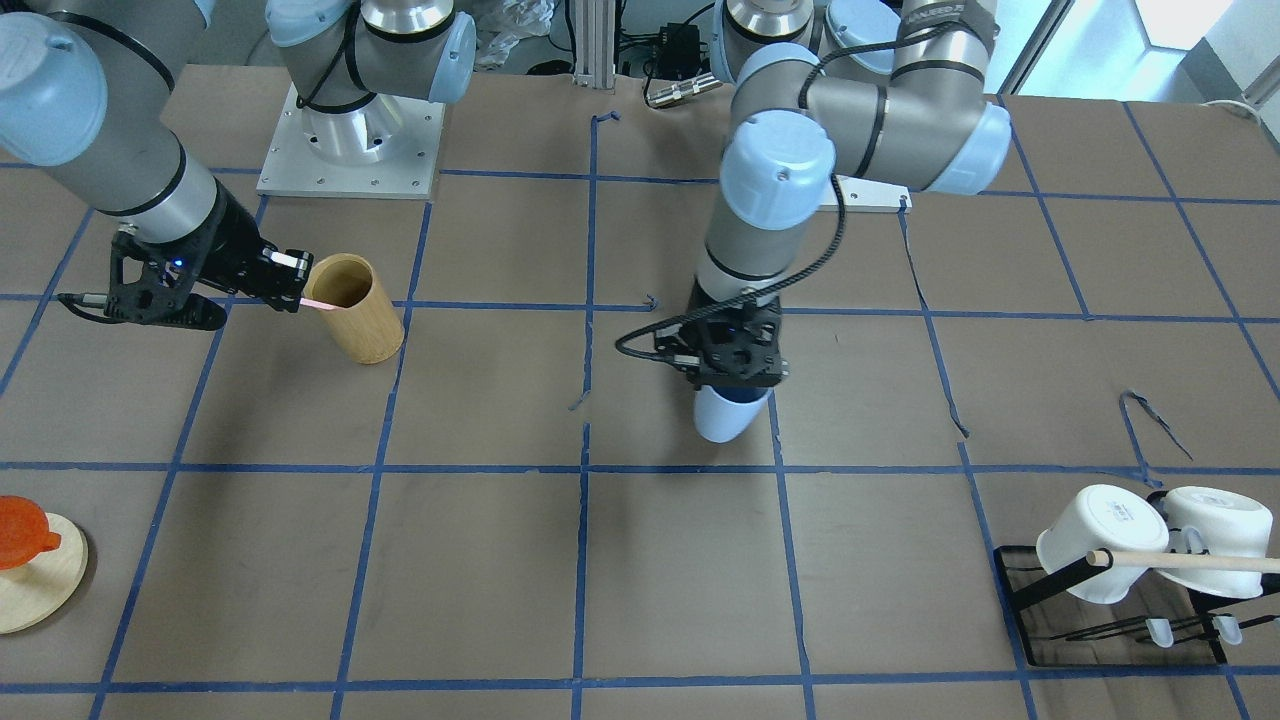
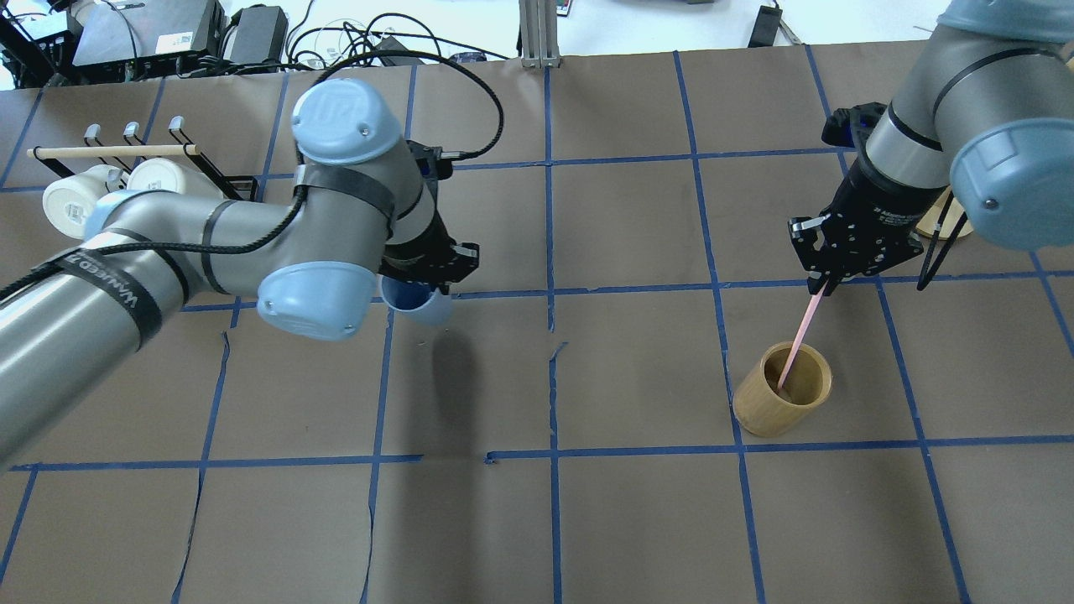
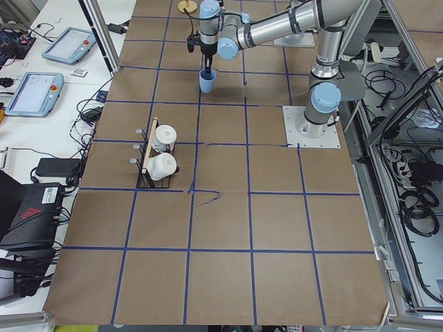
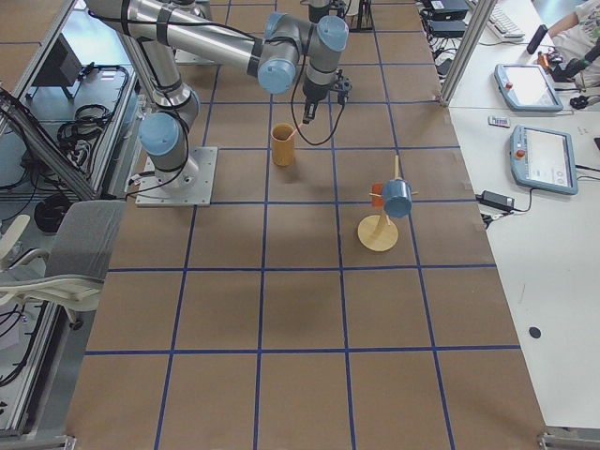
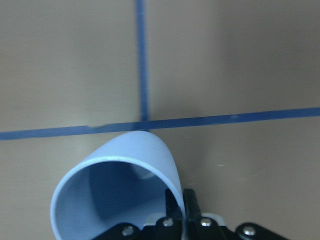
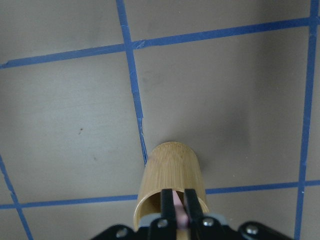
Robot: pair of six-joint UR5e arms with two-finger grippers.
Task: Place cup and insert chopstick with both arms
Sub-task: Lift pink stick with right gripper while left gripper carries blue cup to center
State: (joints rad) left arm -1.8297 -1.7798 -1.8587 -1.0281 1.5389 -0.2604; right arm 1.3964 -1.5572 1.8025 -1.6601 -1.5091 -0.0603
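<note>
Cup point(image 1: 722, 420), light blue, hangs tilted from left end effector point(image 5: 180, 212), pinched by its rim wall, near middle of surface point(image 1: 500, 560), well above it. Pink chopstick point(image 2: 801, 331) clamped in right end effector point(image 6: 181, 205), tip inside bamboo holder point(image 2: 768, 411). Advice: level cup, lower until base sits flat, then release; lift chopstick straight, sparing holder.

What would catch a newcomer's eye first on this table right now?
The left arm has its jaws shut on the rim of the light blue cup near the middle of the table. On the robot's right, the right arm has its jaws shut on the pink chopstick, whose lower end sits inside the tan bamboo cylinder.
</note>
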